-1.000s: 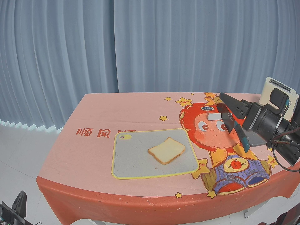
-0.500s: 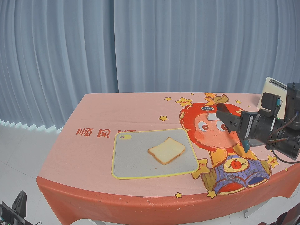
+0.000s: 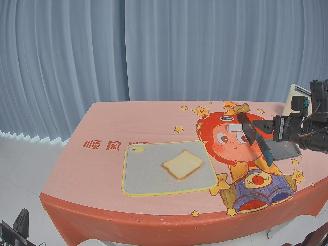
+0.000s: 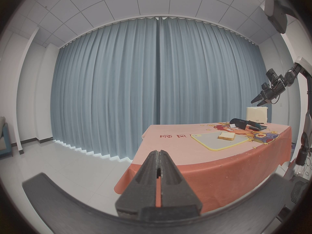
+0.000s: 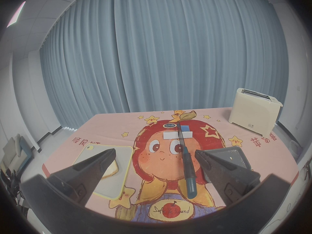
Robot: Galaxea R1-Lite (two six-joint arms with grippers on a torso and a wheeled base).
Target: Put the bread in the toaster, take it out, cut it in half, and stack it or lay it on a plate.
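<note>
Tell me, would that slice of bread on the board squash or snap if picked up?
Probably soft: the bread looks thick and pale, so a pinch would likely dent it. Lying flat on the cutting board, it should slide, not roll, and seems light.

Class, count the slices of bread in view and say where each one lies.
1. The slice lies flat on the cutting board, nearer its right end. The inside of the toaster's slots is hidden, so another slice could sit there.

Whole bread slice [image 3: 182, 164] lies flat on cutting board [image 3: 147, 173].
</note>
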